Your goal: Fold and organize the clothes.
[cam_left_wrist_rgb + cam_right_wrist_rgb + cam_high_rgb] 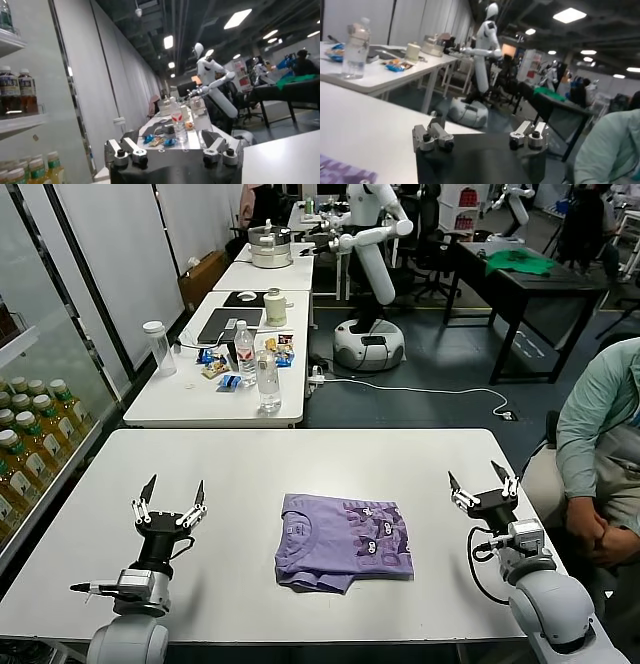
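- The left end effector [172, 496] is held above the near left part of the white tabletop [250, 459], its fingers spread apart and pointed forward about level, with nothing between them.
- The right end effector [482, 481] is held over the near right part of the tabletop, its fingers likewise spread and empty.
- The lavender T-shirt [345, 544] is seen folded into a rough rectangle, lying flat on the tabletop between the two end effectors and well apart from both; its dark purple cartoon print faces up on the right portion.
- A seated person in a light green shirt [600, 434] is seen at the right edge of the tabletop.
- Farther off, a second table [200, 399] carries water bottles [268, 379], snacks and a laptop.
- A white humanoid robot [372, 244] stands at the far end of the room.
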`<control>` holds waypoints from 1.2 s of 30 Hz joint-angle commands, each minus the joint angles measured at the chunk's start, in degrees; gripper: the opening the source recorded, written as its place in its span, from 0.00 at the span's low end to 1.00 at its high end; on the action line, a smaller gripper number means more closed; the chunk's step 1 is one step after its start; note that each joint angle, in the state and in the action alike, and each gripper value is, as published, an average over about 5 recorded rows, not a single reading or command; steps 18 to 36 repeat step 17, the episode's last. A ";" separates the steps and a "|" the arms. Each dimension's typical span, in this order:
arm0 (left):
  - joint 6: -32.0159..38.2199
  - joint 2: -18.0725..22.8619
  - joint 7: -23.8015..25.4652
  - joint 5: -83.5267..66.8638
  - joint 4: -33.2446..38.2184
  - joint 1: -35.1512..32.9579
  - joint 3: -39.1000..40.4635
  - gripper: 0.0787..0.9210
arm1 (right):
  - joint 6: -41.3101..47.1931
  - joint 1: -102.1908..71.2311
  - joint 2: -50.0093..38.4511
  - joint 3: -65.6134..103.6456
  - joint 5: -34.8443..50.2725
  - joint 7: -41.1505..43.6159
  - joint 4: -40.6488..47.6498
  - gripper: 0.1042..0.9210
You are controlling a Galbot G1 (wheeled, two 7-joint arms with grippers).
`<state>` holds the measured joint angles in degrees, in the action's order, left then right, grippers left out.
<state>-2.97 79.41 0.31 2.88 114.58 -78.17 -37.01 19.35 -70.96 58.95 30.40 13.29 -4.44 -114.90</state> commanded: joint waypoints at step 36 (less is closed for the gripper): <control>5.53 -3.29 4.17 -4.34 -11.14 8.68 -1.09 0.88 | -9.21 12.53 1.89 -4.92 -6.11 -1.49 14.98 0.88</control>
